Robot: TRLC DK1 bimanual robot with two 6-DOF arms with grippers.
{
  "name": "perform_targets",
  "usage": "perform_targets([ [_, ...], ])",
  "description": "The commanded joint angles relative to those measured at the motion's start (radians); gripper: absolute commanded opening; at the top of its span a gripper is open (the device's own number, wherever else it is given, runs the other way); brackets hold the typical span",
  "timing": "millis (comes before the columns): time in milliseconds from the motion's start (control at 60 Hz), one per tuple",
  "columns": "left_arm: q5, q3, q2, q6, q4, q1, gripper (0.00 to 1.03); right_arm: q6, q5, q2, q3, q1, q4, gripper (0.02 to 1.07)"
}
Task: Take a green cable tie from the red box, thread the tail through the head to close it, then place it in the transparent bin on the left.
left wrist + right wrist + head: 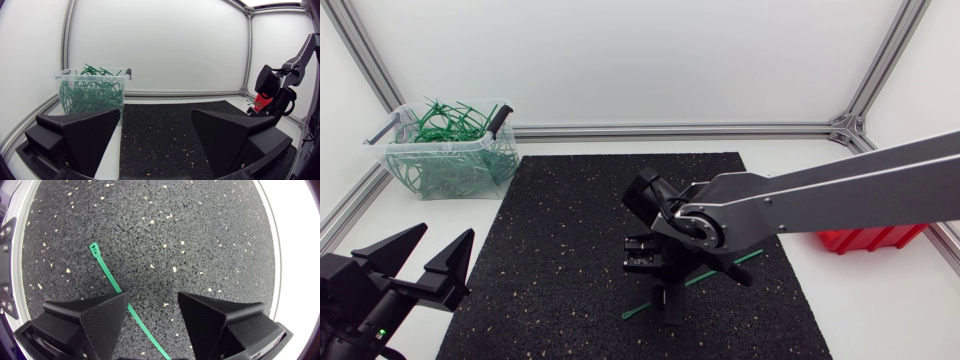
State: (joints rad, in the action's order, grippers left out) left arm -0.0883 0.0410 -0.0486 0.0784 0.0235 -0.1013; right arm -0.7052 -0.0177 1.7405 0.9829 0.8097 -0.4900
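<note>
While the slim green plastic cable tie (107, 272) lies flat and unclosed on the speckled black rubber mat (560, 220), the right gripper (153, 300) hangs directly above it. Its fingers are spread wide, and the strap passes beneath the gap, close to one finger. The tie looks feather-light, springy and slick. It is probably best pinched across the strap near mid-length, leaving head and tail free for threading. The left gripper (445, 238) sits by the mat's near-left corner, fingers likewise apart and empty. The right wrist view shows the tie's square head plainly but neither container. The head view shows the red plastic box (870, 240), partly behind the right arm, and the transparent bin (395, 160) of green ties, well apart at far left.
</note>
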Motion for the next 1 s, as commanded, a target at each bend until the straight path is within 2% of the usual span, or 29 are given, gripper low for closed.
perform_targets([
  [0,0.004,-0.041,-0.008,-0.002,-0.022,-0.006,1.00,-0.030,0.019,-0.033,0.017,0.000,-0.028,0.74],
  [100,0.004,-0.041,-0.008,-0.002,-0.022,-0.003,1.00,-0.039,0.019,-0.039,0.036,-0.001,-0.039,0.74],
  [250,0.004,-0.041,-0.008,-0.002,-0.022,-0.001,1.00,-0.066,0.081,-0.033,0.053,0.017,-0.127,0.74],
  [567,0.004,-0.041,-0.008,-0.002,-0.022,-0.001,1.00,-0.089,0.117,0.071,0.071,0.054,-0.128,0.74],
  [667,0.004,-0.041,-0.008,-0.002,-0.022,-0.001,1.00,-0.089,0.122,0.096,0.080,0.063,-0.125,0.65],
  [783,0.004,-0.041,-0.008,-0.002,-0.022,-0.001,1.00,-0.093,0.125,0.100,0.091,0.059,-0.130,0.60],
  [850,0.004,-0.041,-0.010,-0.002,-0.022,-0.003,1.00,-0.106,0.127,0.105,0.094,0.046,-0.147,0.53],
  [983,0.005,-0.041,-0.010,-0.002,-0.022,-0.001,1.00,-0.139,0.125,0.113,0.094,0.003,-0.180,0.51],
])
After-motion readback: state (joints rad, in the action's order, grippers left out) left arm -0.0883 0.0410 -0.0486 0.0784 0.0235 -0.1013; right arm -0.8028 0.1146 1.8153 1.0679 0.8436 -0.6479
